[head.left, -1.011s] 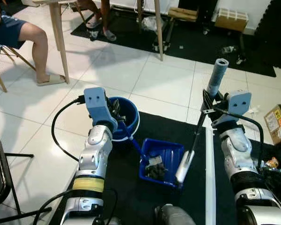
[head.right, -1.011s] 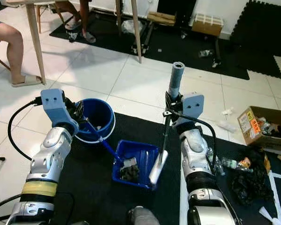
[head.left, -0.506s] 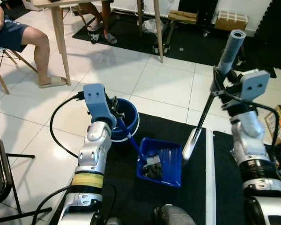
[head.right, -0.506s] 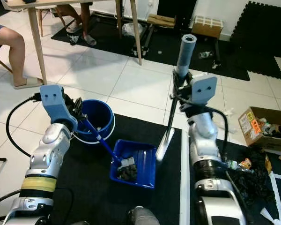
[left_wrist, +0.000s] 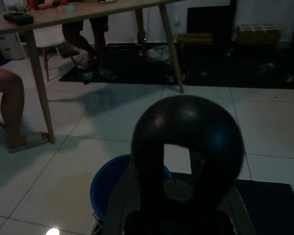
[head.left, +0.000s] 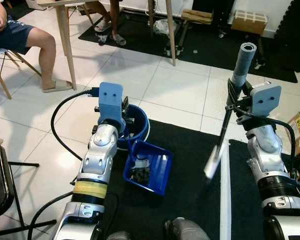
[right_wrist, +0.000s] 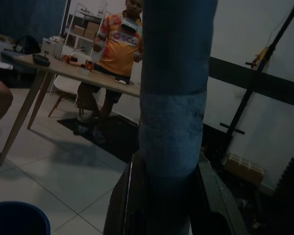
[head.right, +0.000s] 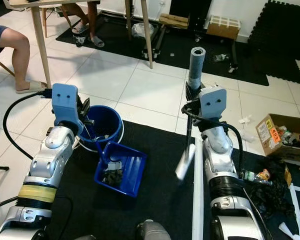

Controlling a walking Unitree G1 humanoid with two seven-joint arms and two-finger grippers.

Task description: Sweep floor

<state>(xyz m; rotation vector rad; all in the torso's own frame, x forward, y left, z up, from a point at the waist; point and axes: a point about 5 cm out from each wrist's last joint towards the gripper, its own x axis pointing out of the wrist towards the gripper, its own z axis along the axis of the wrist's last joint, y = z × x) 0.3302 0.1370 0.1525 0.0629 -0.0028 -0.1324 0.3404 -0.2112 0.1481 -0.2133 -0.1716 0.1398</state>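
My left gripper (head.left: 125, 116) is shut on the handle of a blue dustpan (head.left: 151, 169), which hangs tilted beside a blue bucket (head.left: 138, 126) on the black mat. Dark debris (head.right: 110, 176) lies in the pan. In the left wrist view the handle's round black end (left_wrist: 186, 147) sits above the bucket (left_wrist: 108, 183). My right gripper (head.left: 233, 97) is shut on the grey-padded handle of a broom (head.right: 195, 62), held nearly upright. Its pale head (head.left: 212, 162) hangs blurred above the mat, right of the pan. Black fingers (right_wrist: 123, 196) flank the broom handle (right_wrist: 174, 98).
A white strip (head.left: 224, 200) runs along the mat (head.left: 180, 150). A cardboard box (head.right: 280, 137) and a trash pile (head.right: 270, 190) lie at the right. A seated person (head.left: 20, 35) and wooden table legs (head.left: 65, 45) stand at the far left. Another person (right_wrist: 120, 44) stands behind the table.
The dustpan has moved left to the bucket and tipped up. The broom head has left the pan, risen and swung right.
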